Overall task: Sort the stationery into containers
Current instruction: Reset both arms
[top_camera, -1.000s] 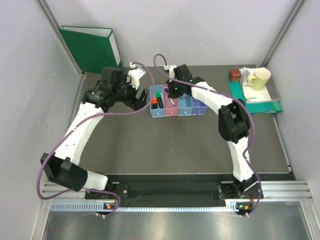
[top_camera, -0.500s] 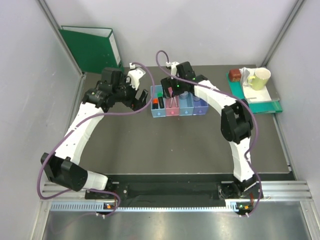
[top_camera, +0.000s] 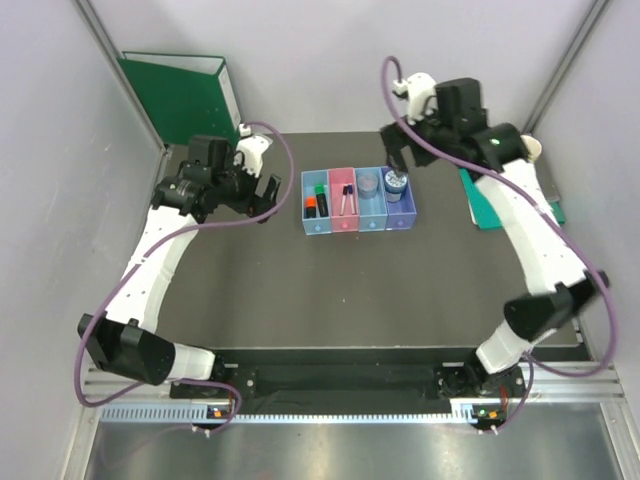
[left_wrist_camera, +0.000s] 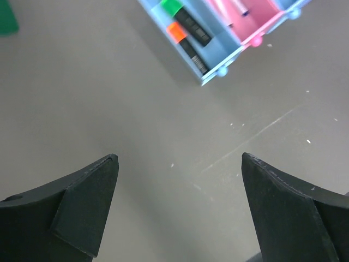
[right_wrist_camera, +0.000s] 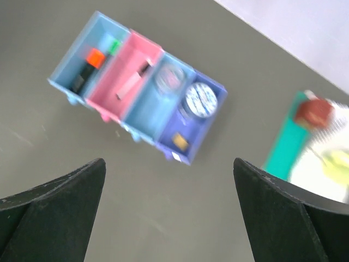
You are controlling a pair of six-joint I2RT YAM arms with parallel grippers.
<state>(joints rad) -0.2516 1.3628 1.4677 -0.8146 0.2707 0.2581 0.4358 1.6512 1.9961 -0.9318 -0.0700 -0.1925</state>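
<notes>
The containers (top_camera: 357,228) are a row of four joined bins in mid-table, also in the right wrist view (right_wrist_camera: 143,111). The light blue bin holds the green-capped highlighter (top_camera: 319,189) and the orange-capped one (top_camera: 310,207). Two thin pens (top_camera: 346,196) lie in the pink bin. A clear round cup (right_wrist_camera: 170,78) sits in the blue bin. The purple bin holds the blue-white tub (top_camera: 395,181) and a tan block (right_wrist_camera: 180,142). My left gripper (top_camera: 268,193) hangs open just left of the row, empty (left_wrist_camera: 179,158). My right gripper (top_camera: 400,155) is open and empty, raised behind the purple bin (right_wrist_camera: 168,161).
A green binder (top_camera: 185,95) stands at the back left wall. A teal tray (right_wrist_camera: 284,143) lies right of the bins with a brown lump (right_wrist_camera: 313,111) and a yellow-green mug (right_wrist_camera: 332,161) on it. My right arm crosses over that tray in the top view.
My right gripper has opened and swung up and back to the right, away from the bins, uncovering them. My left gripper has drawn back slightly to the left.
</notes>
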